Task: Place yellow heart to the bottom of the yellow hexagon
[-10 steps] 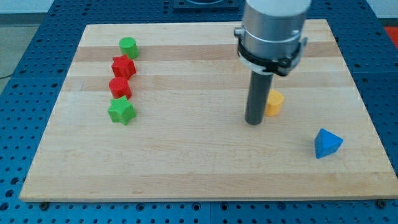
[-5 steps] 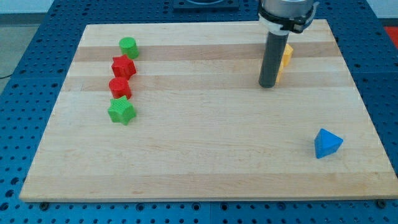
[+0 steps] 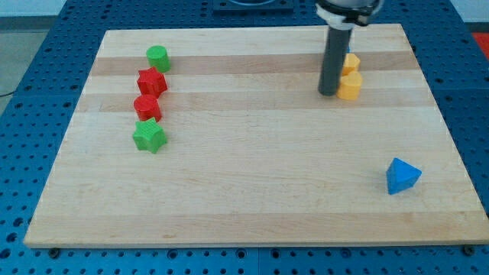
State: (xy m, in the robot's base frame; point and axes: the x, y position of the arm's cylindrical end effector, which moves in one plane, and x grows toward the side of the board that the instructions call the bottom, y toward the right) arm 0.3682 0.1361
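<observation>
now my tip [image 3: 328, 93], with no jaws to open or close, stands just left of the yellow heart [image 3: 349, 85], which touches the yellow hexagon [image 3: 351, 63] from below at upper right; withdraw gently leftward.

We see our arm coming in from the view's top, only its grey collar showing at the edge. From it our dark rod hangs straight and upright, and my tip [image 3: 328, 93] rests low at the counter, toward the view's upper right.
</observation>
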